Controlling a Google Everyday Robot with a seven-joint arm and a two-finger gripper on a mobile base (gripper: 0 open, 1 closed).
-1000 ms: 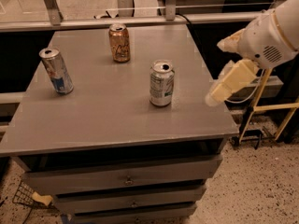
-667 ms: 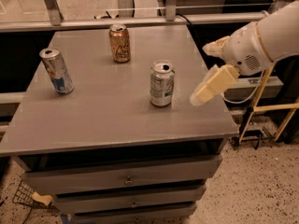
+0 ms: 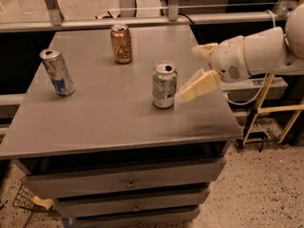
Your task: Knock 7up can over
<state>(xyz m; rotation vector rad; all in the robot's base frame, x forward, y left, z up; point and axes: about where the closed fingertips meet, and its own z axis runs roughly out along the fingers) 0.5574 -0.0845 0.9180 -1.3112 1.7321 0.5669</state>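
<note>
- The slim silver-and-blue can (image 3: 56, 73) stands at the left of the grey surface (image 3: 109, 118). Its top is opened, but its contents cannot be seen.
- The brown-gold can (image 3: 121, 43) stands upright farther back, well apart from it.
- The 7up can (image 3: 164, 85) stands upright right of the surface's middle, its long axis vertical. It is silver-white with green markings and small print, and a dark opening shows in its silver top.
- The gripper (image 3: 189, 74) hangs just beside the can's right side. Its fingers (image 3: 202, 83) are spread apart and hold nothing. The lower tip is nearest the can, and contact cannot be told.
</note>
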